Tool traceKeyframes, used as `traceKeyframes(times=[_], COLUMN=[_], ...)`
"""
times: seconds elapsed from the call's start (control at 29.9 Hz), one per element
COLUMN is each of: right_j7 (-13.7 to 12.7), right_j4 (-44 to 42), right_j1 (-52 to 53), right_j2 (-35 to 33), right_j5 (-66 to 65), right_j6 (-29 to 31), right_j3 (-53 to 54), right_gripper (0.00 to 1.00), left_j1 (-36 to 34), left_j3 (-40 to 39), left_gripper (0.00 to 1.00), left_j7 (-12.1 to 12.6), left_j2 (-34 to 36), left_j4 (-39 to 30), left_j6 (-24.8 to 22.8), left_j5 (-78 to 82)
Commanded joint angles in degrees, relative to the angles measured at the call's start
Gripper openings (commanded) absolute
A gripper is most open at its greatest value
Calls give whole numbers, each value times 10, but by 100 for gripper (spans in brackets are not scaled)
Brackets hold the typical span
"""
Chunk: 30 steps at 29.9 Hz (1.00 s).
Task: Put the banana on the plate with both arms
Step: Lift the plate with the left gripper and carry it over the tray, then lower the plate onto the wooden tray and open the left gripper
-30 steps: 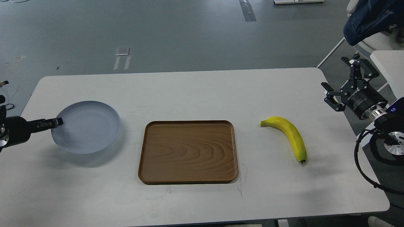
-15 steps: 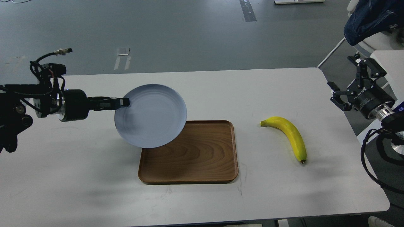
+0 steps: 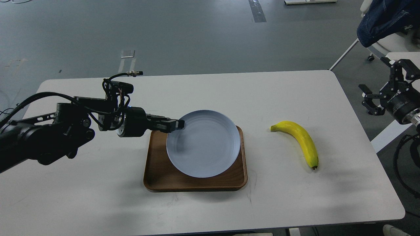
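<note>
My left gripper (image 3: 179, 124) is shut on the left rim of the pale blue-grey plate (image 3: 203, 144) and holds it over the brown wooden tray (image 3: 157, 177). I cannot tell whether the plate touches the tray. The yellow banana (image 3: 300, 141) lies on the white table (image 3: 197, 95) to the right of the tray, dark tip toward the front. My right gripper (image 3: 384, 80) is open and empty, off the table's right edge, well apart from the banana.
A white chair with dark blue cloth (image 3: 385, 19) stands at the back right, beside my right arm. The grey floor lies beyond the table's far edge.
My left arm carried the plate from the table's left side to the right and brought it over the tray. My right gripper drifted right, away from the table.
</note>
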Motion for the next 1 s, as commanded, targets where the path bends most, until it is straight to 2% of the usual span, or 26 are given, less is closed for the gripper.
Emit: traceKeyframes(times=[0.0, 0.2, 0.64, 0.97], right_j7=[0, 0, 0, 0], right_j4=[-1, -3, -3, -4], right_j1=[-1, -1, -5, -5], right_j2=[-2, -4, -3, -3], right_j5=[0, 0, 0, 0], right_j6=[0, 0, 0, 0], right_j3=[0, 0, 0, 0], right_gripper=[100, 100, 100, 100], left_j1=[1, 1, 3, 3], left_j3=[2, 51, 58, 59], left_gripper=[0, 0, 0, 0], left_j7=[0, 0, 1, 21], left_j2=[-34, -48, -66, -94], left_j4=[60, 104, 105, 129], left_j6=[2, 41, 42, 43], left_j5=[1, 1, 1, 1])
